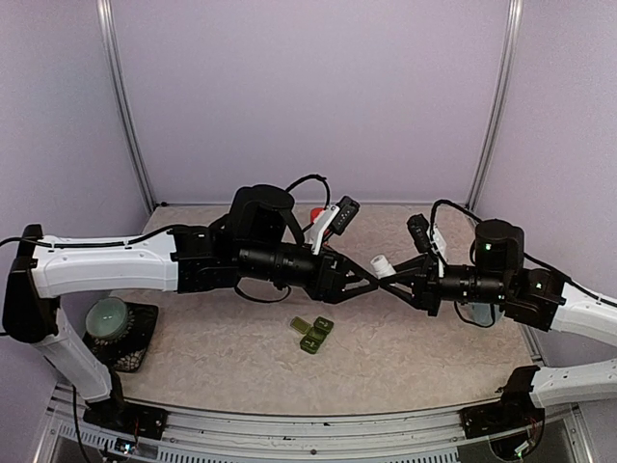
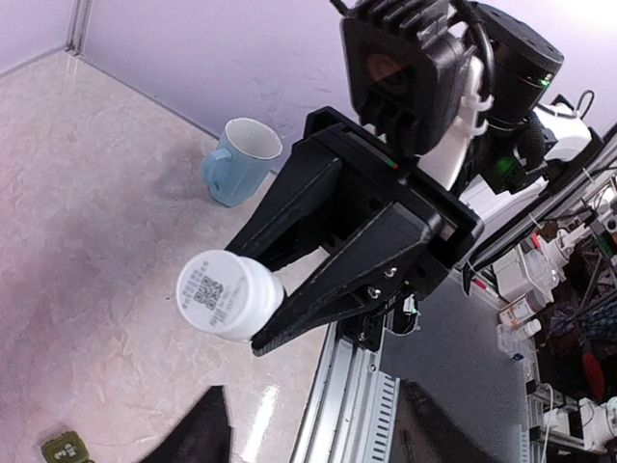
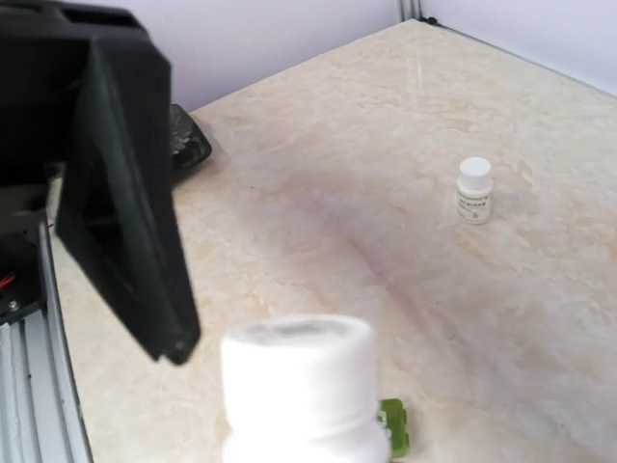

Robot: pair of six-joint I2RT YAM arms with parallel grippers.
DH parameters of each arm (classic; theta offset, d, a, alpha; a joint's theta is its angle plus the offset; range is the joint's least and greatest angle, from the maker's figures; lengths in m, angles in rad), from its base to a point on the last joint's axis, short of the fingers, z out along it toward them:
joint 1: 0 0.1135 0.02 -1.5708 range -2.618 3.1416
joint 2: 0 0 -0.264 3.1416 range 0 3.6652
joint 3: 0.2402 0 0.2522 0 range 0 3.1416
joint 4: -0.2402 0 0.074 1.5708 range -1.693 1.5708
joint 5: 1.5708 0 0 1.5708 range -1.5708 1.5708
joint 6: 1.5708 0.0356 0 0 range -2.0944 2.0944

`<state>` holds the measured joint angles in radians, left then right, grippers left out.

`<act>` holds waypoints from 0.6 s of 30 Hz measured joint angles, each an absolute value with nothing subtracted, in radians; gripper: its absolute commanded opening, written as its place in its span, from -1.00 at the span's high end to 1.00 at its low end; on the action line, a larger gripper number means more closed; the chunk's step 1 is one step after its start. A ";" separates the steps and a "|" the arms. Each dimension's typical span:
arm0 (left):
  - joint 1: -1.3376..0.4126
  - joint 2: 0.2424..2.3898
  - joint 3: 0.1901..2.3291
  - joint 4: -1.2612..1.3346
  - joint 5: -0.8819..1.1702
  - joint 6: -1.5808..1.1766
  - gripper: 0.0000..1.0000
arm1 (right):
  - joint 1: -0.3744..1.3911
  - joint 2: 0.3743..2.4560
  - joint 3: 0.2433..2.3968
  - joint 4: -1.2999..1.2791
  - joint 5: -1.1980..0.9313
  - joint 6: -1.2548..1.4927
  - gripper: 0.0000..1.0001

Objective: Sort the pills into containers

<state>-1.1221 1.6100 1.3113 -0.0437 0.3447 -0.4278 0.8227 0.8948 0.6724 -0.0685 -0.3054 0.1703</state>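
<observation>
Though clamped on a white pill bottle (image 2: 228, 294) and holding it clear of the table (image 1: 222, 359), nothing tipped out by the right gripper (image 2: 253, 307) as far as visible. Bottle apparently closed, coded cap turned to the left gripper (image 1: 364, 276); there, jaws spread, nothing held, just short of the bottle. Judged early: no pills seen, loose or sorted. Left to do, probably: uncap, pour, share out among three cells. Below both grippers, slightly toward the arm bases, the dark green containers (image 1: 312, 334), flat on the table, lids too small to read. Behind the right gripper, a pale blue mug (image 2: 236, 161); well ahead of it, a second small white bottle (image 3: 473, 190), upright. Underneath, the table beige and marbled; around, plain lilac walls (image 1: 308, 96), metal corner posts (image 1: 123, 106).
</observation>
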 measured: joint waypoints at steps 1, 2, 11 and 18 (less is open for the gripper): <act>-1.122 1.608 1.311 -0.040 0.347 -0.422 -0.57 | 0.823 0.895 0.672 -0.070 -0.303 0.172 0.70; -1.122 1.603 1.309 -0.036 0.348 -0.418 -0.82 | 0.823 0.896 0.672 -0.072 -0.306 0.173 0.70; -1.105 1.574 1.321 -0.003 0.349 -0.357 -0.98 | 0.823 0.924 0.672 -0.047 -0.468 0.197 0.70; -1.102 1.631 1.359 0.019 0.382 -0.347 -0.98 | 0.823 0.932 0.672 0.020 -0.549 0.223 0.70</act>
